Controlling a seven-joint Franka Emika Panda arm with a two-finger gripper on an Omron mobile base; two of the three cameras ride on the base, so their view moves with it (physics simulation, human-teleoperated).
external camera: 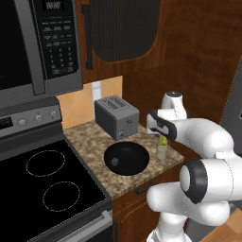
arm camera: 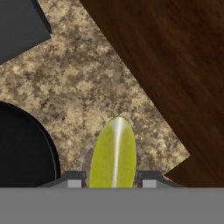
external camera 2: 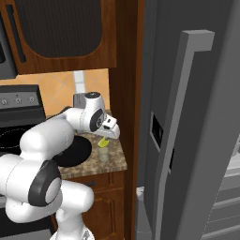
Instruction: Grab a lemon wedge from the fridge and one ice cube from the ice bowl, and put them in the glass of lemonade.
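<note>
The white arm's two-finger gripper (external camera: 163, 137) hangs just above the small translucent glass of lemonade (external camera: 161, 151), which stands on the speckled brown granite counter (external camera: 90, 139) near its right front corner. Between the two dark finger tips (arm camera: 74, 180) sits the small yellow-green pointed lemon wedge (arm camera: 113, 153); in the hand view the tips flank it closely on both sides, but whether they press it or have just let go cannot be told. In the right base view the lemon wedge (external camera 2: 103, 141) shows directly over the glass of lemonade (external camera 2: 103, 154), below the gripper (external camera 2: 106, 138).

Left of the glass, and close beside it, lies the wide shallow round black ice bowl (external camera: 126, 158), with a tiny pale bluish-grey ice cube (external camera: 115, 161) resting inside it toward its left. Behind the bowl, at the far side of the counter, stands a grey steel two-slot toaster (external camera: 116, 116).

Left of the counter is the black glass stovetop (external camera: 42, 189), with a dark microwave (external camera: 38, 45) above it. To the right, past a dark wooden cabinet panel (external camera 2: 127, 93), rises the tall grey steel fridge (external camera 2: 197, 131) with its long vertical handle.
</note>
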